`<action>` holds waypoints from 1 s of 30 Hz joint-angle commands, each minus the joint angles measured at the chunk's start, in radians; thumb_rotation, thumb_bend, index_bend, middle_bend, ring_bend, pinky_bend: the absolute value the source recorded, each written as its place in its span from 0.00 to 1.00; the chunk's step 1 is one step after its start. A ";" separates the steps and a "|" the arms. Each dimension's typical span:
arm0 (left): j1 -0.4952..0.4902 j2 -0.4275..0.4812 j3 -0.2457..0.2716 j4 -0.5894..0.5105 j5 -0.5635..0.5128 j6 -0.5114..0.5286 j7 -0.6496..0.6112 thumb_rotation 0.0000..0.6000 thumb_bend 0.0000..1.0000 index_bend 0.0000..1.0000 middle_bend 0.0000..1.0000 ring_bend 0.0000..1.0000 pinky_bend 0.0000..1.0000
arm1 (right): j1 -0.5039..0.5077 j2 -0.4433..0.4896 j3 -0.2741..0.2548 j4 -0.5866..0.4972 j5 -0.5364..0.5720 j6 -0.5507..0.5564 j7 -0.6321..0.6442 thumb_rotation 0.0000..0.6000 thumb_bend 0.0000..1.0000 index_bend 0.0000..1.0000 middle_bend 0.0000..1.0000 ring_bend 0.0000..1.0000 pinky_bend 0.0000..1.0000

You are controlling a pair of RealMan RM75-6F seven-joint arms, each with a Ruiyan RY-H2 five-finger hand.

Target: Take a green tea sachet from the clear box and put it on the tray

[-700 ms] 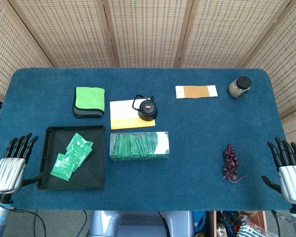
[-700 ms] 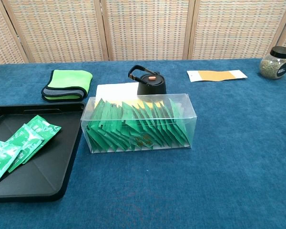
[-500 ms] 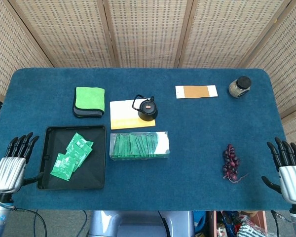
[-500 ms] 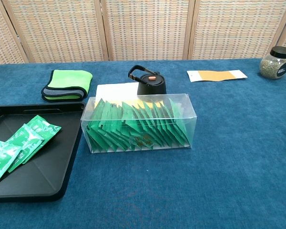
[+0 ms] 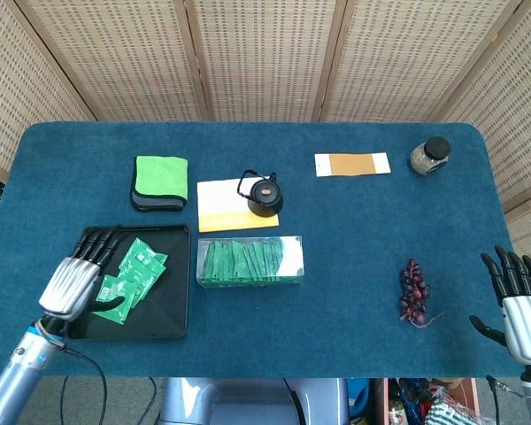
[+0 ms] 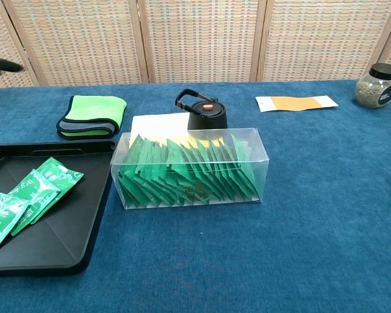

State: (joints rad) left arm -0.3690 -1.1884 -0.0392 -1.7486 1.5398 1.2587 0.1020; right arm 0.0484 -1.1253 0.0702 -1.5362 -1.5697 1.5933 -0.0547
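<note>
Woven cane screens stand behind a blue-carpeted tabletop [image 5: 354,221]. The left hand [image 5: 74,282] hovers over the shallow black plastic tray [image 5: 179,305], fingers spread and empty, near several green sachets [image 5: 131,273] lying there. The right hand [image 5: 520,305] waits open at the right edge. The clear rectangular box of green tea sachets [image 6: 189,175] sits just beside the tray. Tightly packed sachets risk coming out in a clump, or the light box tipping.
</note>
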 commanded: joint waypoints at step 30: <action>-0.460 -0.296 -0.202 0.146 -0.322 -0.474 0.118 1.00 0.06 0.00 0.00 0.00 0.00 | 0.010 0.010 0.023 0.018 0.071 -0.054 0.049 1.00 0.00 0.00 0.00 0.00 0.00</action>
State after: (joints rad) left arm -0.8252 -1.4814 -0.2405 -1.6052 1.2214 0.7879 0.2175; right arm 0.0586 -1.1157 0.0930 -1.5187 -1.4995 1.5395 -0.0063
